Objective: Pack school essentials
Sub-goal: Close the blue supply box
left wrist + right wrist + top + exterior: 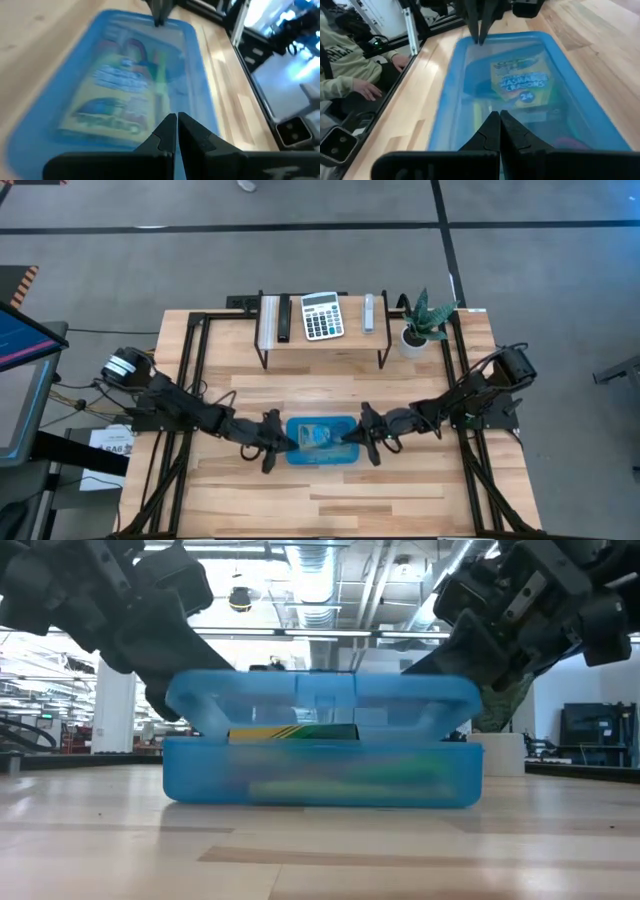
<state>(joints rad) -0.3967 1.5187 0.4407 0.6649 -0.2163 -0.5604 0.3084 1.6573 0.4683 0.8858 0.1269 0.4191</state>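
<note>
I see a translucent, glossy blue plastic case (322, 442) on the pale, smooth wooden table (330, 495); the crayon box (521, 82) looks like printed card.

Between my left tool (283, 446) and my right tool (352, 439) lie the school essentials, packed inside the blue translucent case (322, 441), whose lid sits nearly down over them. The yellow crayon box (520, 82) lies flat, face up, just ahead of my right tool's tips; its green and yellow front shows a printed 24. Seen past my left tool, the same box fills part of the case under the lid. From table height its yellow and green edge (292, 733) peeks through the gap beneath the lid. Beside the box lies a green, stick-like item (160, 75), too blurred to identify.
</note>
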